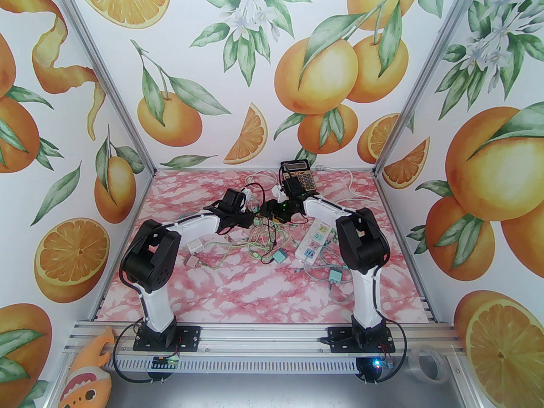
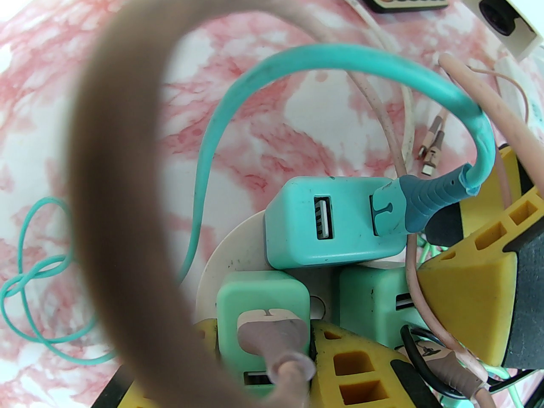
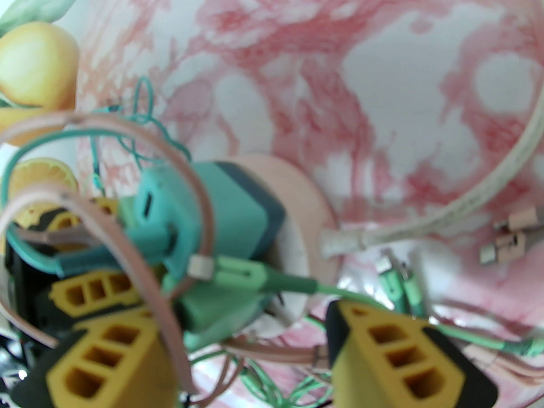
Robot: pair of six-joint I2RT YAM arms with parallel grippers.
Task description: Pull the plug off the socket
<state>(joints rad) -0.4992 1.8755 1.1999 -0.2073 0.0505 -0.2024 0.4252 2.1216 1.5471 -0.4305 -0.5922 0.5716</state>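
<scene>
A round white socket (image 2: 238, 245) lies on the pink marble table, with three teal and mint plugs in it. My left gripper (image 2: 263, 347) is shut on the mint plug (image 2: 263, 300), which carries a pink cable; yellow fingers (image 2: 352, 368) flank that plug. From the other side my right gripper (image 3: 238, 334) is open beside the socket (image 3: 297, 202) and its plugs, its yellow fingers (image 2: 467, 296) wide apart. From above, the left gripper (image 1: 250, 220) and the right gripper (image 1: 276, 208) meet at the back centre of the table.
A white power strip (image 1: 316, 238) lies under the right arm and a calculator (image 1: 297, 176) sits behind the grippers. Tangled teal, pink and white cables spread around the socket. Loose adapters (image 1: 279, 256) lie nearby. A blurred brown cable (image 2: 114, 185) loops close to the left lens.
</scene>
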